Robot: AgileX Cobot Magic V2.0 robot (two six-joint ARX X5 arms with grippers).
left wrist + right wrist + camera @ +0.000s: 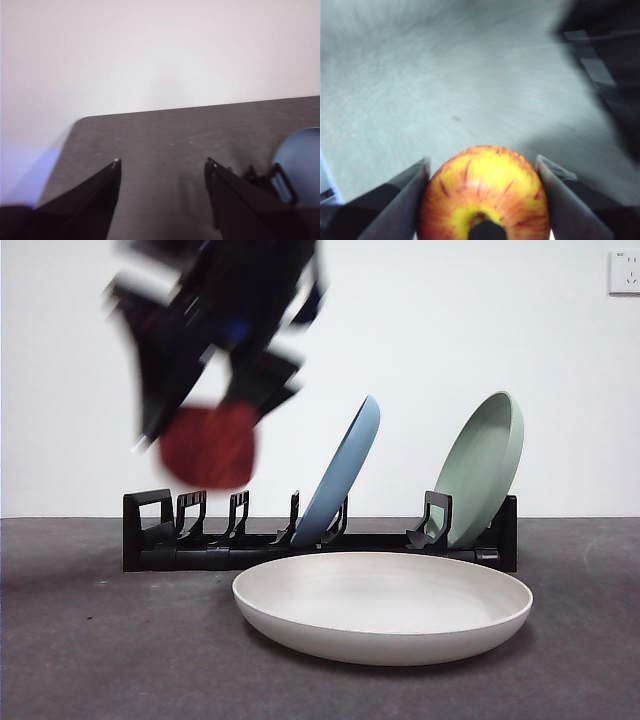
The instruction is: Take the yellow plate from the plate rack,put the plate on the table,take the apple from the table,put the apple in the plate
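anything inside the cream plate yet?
Nothing shows in the cream plate; the near rim hides part of its floor. The apple is in the air, held by the right tool, above the black rack, left of the plate.

Red-streaked yellow apple [482,192]; seemingly cream yellow plate [383,605].

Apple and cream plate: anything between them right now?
Nothing solid. In the front view the apple, held by the right pincer, hangs in the air up and left of the plate; only the rack stands behind that gap.
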